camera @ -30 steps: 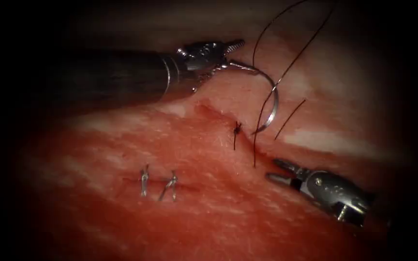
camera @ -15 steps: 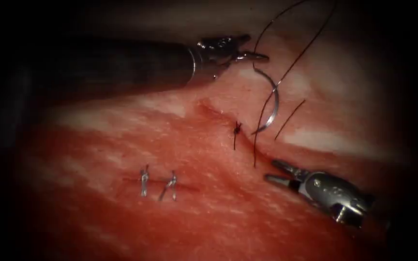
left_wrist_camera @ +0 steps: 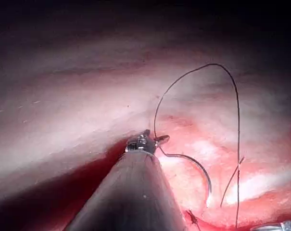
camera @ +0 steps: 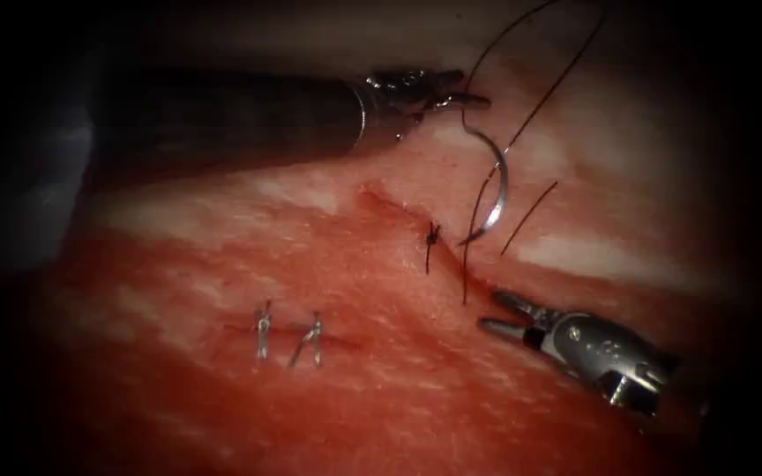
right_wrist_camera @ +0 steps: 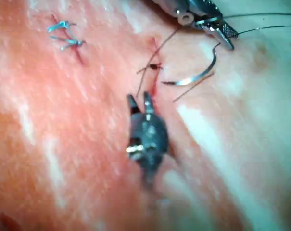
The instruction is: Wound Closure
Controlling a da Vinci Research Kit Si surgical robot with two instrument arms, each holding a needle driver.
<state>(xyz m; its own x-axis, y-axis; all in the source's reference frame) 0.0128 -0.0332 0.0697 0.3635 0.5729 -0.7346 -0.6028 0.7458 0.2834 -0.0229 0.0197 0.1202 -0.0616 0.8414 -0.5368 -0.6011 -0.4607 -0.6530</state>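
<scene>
The left claw (camera: 474, 99) sits at the far side of the tissue (camera: 381, 388), its dark shaft running off to the endoscope view's left. Whether it grips the needle (camera: 497, 189) is hard to tell: its tips meet at the needle's blunt, thread end, and its opening cannot be made out there; the left wrist view shows the tips (left_wrist_camera: 157, 140) right at that end, with the needle (left_wrist_camera: 198, 168) curving away from them. The needle lies on the surface right of the cut (camera: 399, 204), out of the tissue, its point resting near a dark knot (camera: 432, 233). The thread (camera: 531, 115) loops up from the needle and is cut off by the endoscope view's top edge; a loose strand (camera: 466, 264) trails down past the knot, and a short cut end (camera: 528, 217) lies just right of the needle.

The right claw (camera: 503, 314) stands open and holds nothing, near the strand's lower end, apart from the needle. Two pale stitches (camera: 288, 337) sit well to the left, with bare tissue around them.
</scene>
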